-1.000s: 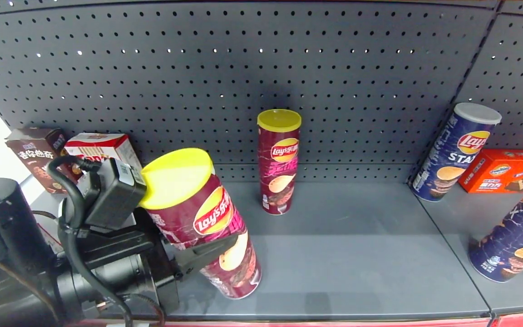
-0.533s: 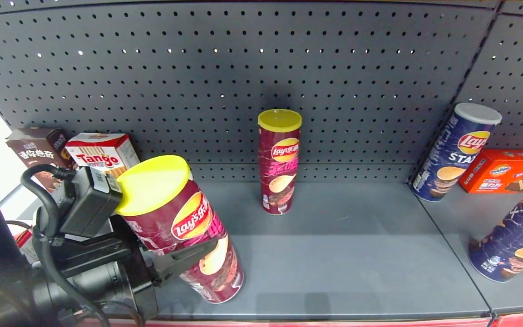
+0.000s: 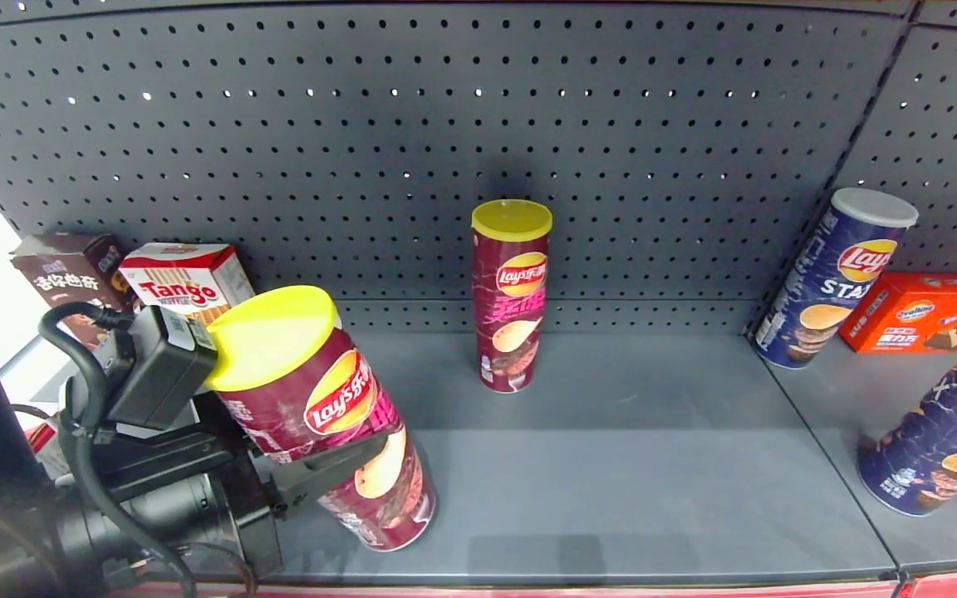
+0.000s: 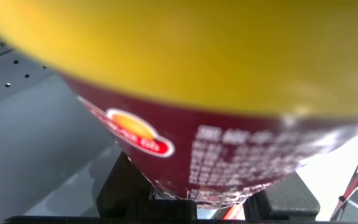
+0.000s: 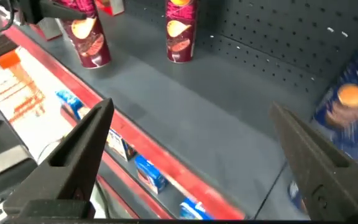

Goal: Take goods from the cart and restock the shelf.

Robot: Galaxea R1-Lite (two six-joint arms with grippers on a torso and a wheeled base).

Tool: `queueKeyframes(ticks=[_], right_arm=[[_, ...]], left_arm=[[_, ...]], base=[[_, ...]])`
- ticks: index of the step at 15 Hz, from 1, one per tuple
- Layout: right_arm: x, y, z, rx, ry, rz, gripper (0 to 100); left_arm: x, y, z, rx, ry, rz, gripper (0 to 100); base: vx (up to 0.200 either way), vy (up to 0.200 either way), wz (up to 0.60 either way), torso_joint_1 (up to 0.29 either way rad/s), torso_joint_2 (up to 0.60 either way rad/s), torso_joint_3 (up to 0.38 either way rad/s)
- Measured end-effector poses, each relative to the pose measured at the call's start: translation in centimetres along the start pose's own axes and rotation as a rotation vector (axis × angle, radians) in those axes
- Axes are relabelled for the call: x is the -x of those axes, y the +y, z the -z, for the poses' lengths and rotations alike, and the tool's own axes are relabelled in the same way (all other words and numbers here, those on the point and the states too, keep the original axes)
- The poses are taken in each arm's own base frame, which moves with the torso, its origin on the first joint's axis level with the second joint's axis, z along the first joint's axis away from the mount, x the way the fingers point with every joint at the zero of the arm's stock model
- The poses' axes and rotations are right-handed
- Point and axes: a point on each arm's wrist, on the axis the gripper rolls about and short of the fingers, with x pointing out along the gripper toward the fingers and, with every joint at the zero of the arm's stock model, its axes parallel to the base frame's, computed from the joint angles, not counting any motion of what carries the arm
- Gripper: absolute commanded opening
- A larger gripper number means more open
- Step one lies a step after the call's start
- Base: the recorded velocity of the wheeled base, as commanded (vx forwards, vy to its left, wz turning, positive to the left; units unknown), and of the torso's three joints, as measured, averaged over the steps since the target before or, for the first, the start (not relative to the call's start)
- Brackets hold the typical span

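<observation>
Head view: L jaws clamp tilted chip can (image 3: 316,394).

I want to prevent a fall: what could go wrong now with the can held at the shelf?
1. The maroon can in the left end effector is tilted, with its base near the front edge of the shelf; released like this, it might topple or roll off.
2. The wafer box stands close behind that end effector; a sideways swing could knock it.
</observation>
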Motion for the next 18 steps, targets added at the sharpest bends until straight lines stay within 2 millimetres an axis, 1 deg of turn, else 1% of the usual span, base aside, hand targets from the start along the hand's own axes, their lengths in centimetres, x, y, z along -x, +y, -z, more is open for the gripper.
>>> queueKeyframes(ticks=[3, 7, 9, 15, 18], right_arm=[[-2.8, -1.6, -2.1, 0.021, 0.023, -0.078, 100], [-6.7, -1.5, -3.8, 0.009, 0.013, -0.159, 100], [-8.5, -1.3, -3.8, -0.002, 0.029, -0.193, 100], [-12.8, -0.7, -3.6, -0.008, 0.088, -0.247, 100], [-15.3, 0.1, -3.9, -0.007, 0.103, -0.27, 100]], left_arm=[[-0.3, 0.1, 0.2, 0.004, 0.011, 0.002, 0], [-0.5, 0.2, 0.5, 0.01, 0.026, 0.002, 0], [-0.6, 0.2, 0.6, 0.011, 0.027, 0.002, 0], [-0.6, 0.3, 0.5, 0.011, 0.027, -0.001, 0], [-0.4, 0.7, 0.6, 0.013, 0.025, -0.008, 0]], base=[[0.0, 0.0, 0.0, 0.0, 0.0, 0.0], [0.0, 0.0, 0.0, 0.0, 0.0, 0.0], [0.0, 0.0, 0.0, 0.0, 0.0, 0.0], [0.0, 0.0, 0.0, 0.0, 0.0, 0.0], [0.0, 0.0, 0.0, 0.0, 0.0, 0.0]])
